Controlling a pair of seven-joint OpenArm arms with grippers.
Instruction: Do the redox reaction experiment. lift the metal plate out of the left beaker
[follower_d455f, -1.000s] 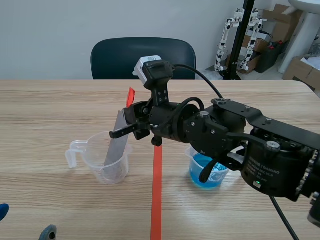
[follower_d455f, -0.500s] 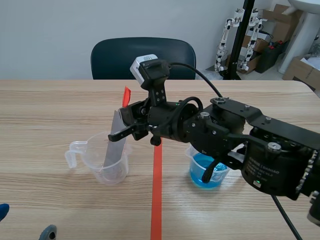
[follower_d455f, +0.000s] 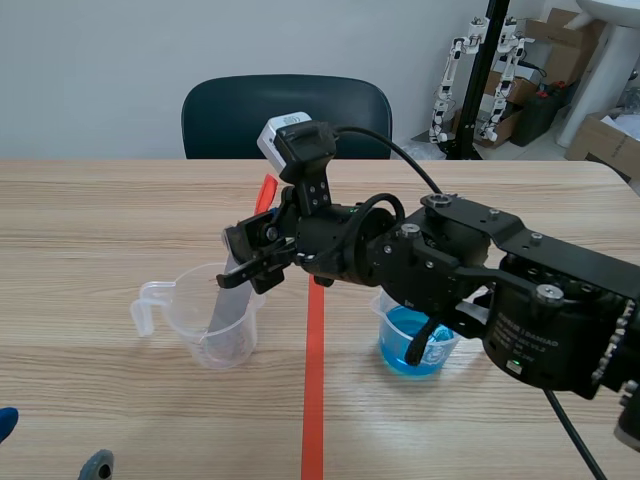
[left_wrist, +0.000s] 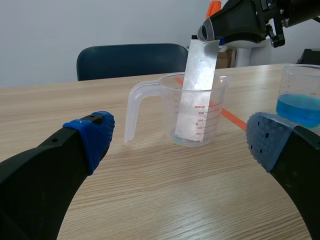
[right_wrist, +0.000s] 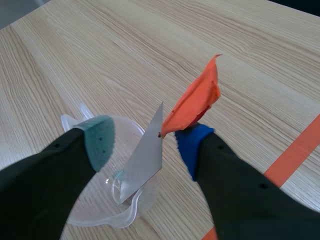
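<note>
Plate of grey metal (follower_d455f: 228, 305) (left_wrist: 200, 85) (right_wrist: 147, 160) standing tilted in a clear plastic beaker with a handle (follower_d455f: 200, 345) (left_wrist: 220, 115) (right_wrist: 80, 210), with the right pincer (follower_d455f: 250, 255) (right_wrist: 145, 142) partly open around its top.
Its lower end sits on the beaker's base and its upper part rises above the rim, with an orange tape tag (follower_d455f: 265, 190) (right_wrist: 195, 102) at the top corner. I can see no liquid in that beaker. A second clear beaker (follower_d455f: 415, 340) (left_wrist: 300, 95), well apart on the wooden surface (follower_d455f: 120, 230), holds blue liquid. The right pincer's blue pad meets the tag, and its grey-green pad stands clear of the metal. The left pincer (left_wrist: 180, 140) gapes wide, facing the handled beaker.
</note>
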